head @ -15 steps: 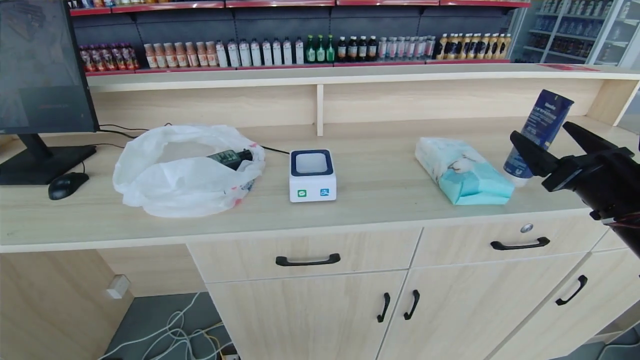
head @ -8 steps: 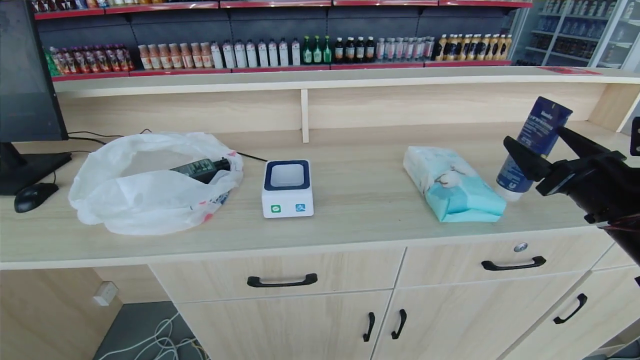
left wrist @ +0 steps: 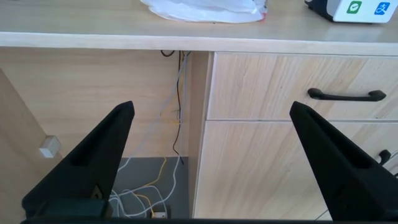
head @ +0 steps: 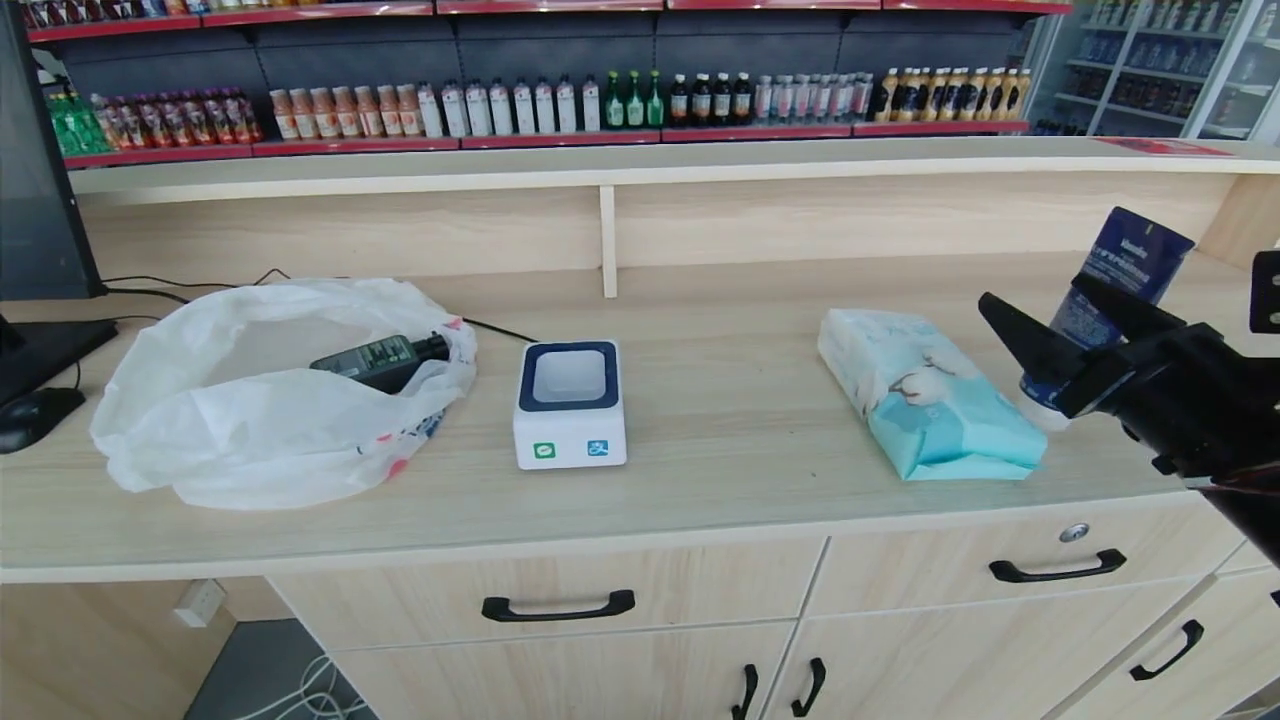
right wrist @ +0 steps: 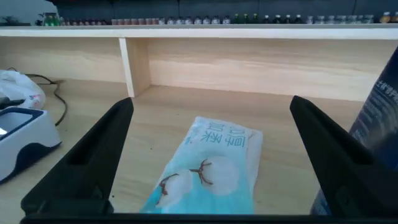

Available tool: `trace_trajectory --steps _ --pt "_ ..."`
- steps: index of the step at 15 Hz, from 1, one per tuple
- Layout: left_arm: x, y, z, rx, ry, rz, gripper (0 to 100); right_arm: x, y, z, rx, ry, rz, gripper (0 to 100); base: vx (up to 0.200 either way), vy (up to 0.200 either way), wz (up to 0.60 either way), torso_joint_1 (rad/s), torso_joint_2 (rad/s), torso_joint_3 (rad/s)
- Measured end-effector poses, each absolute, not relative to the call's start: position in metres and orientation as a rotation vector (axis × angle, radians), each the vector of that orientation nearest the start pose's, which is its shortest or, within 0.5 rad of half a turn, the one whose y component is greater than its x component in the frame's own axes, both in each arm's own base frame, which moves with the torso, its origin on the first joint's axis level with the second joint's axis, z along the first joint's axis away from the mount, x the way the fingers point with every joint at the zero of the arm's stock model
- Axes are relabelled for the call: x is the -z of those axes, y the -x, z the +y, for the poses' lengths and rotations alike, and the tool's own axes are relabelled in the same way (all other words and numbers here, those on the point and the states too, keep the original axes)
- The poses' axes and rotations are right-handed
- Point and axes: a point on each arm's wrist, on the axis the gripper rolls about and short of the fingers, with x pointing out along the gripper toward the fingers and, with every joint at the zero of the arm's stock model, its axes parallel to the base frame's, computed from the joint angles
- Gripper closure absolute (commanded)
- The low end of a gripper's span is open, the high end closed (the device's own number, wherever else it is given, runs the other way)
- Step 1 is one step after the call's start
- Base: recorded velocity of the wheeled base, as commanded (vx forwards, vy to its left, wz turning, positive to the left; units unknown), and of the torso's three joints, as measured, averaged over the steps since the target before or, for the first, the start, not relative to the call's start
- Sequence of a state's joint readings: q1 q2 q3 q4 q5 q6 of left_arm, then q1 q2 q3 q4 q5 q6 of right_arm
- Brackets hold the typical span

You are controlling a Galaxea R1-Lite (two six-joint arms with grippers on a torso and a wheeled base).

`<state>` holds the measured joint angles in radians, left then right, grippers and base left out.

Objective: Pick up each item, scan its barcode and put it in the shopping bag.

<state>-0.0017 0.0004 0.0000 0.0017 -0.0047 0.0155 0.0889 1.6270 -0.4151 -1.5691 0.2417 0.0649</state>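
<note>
A white shopping bag lies open on the left of the wooden counter, with a dark item inside it. Right of the bag stands the white scanner box with a blue-rimmed top. A teal tissue pack lies flat further right, and a blue tube stands upright just beyond it. My right gripper hovers open and empty at the counter's right end, in front of the tube and beside the pack. My left gripper is open and empty, low in front of the drawers.
A monitor base and a mouse sit at the far left, with cables running behind the bag. A raised back ledge with a divider bounds the counter. Drawer handles stick out below the front edge.
The head camera has shifted, so the whole scene sits lower and further left. My right gripper has edged slightly left, toward the tissue pack, staying open.
</note>
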Motion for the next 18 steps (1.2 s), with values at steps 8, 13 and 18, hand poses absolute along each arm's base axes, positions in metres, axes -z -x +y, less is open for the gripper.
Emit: trace_trajectory --steps 8,13,18 --pt "-0.075 0.023 0.000 0.006 -0.016 0.002 0 -0.240 -0.284 0.031 -0.393 -0.173 -0.245 0 0.000 0.000 0.00 0.000 0.00 0.000" --pt "-0.075 0.023 0.000 0.006 -0.016 0.001 0 -0.261 -0.304 0.031 -0.351 -0.198 0.116 0 0.000 0.000 0.00 0.000 0.00 0.000" --pt "-0.075 0.023 0.000 0.006 -0.017 0.000 0 -0.268 -0.296 0.030 -0.331 -0.136 0.463 0 0.000 0.000 0.00 0.000 0.00 0.000"
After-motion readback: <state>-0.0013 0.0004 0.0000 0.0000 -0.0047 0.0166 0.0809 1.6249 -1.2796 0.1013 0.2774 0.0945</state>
